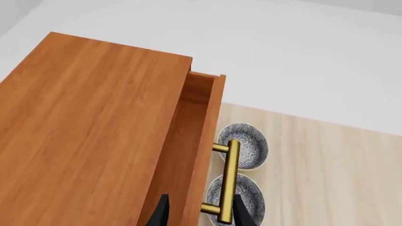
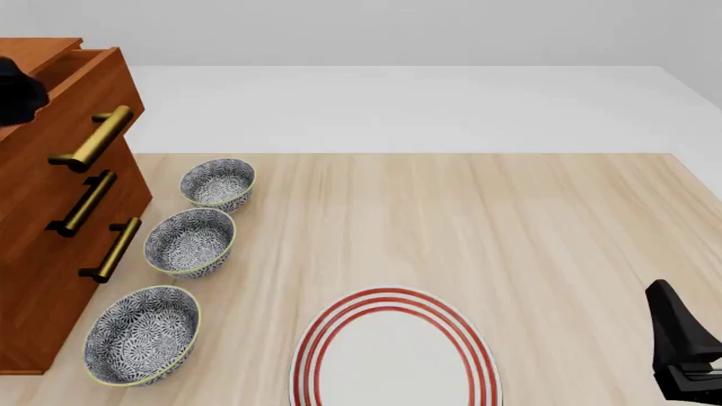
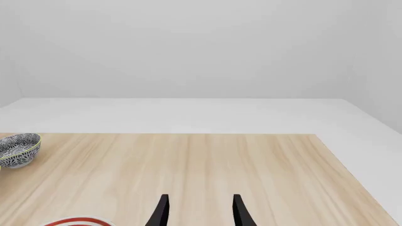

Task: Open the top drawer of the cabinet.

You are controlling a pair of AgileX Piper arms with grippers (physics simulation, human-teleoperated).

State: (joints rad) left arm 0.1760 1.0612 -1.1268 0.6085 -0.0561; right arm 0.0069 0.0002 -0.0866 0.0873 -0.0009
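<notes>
Gripper point(image 1: 196, 214) of the left arm, seen from its own wrist camera, hangs over the front of the top drawer point(image 1: 197, 141), its two dark fingers point(image 1: 160, 214) spread apart, one over the drawer's wooden interior and the other past the brass bar handle point(image 1: 230, 181), so that front panel and handle both lie between them without either finger visibly pressing on them. Pulled partly out of the cabinet point(image 2: 51, 254), the drawer shows a strip of plain wood interior beyond the cabinet's flat top. From the front camera the cabinet stands at the left edge of the bench point(image 2: 474, 220), three brass handles stacked down its face, the uppermost handle point(image 2: 93, 139) jutting farther forward than the two below. A dark part of the left arm point(image 2: 17, 93) shows at that view's left edge, above the drawer.

Three patterned bowls point(image 2: 191, 241) sit in a row just beside the cabinet's front, and a white plate with red rings point(image 2: 395, 351) lies near the bench's near edge. At the lower right of the front view the right arm's gripper point(image 3: 199, 212) is poised well apart from the cabinet; its wrist camera shows the fingers parted over bare bench, gripping nothing.
</notes>
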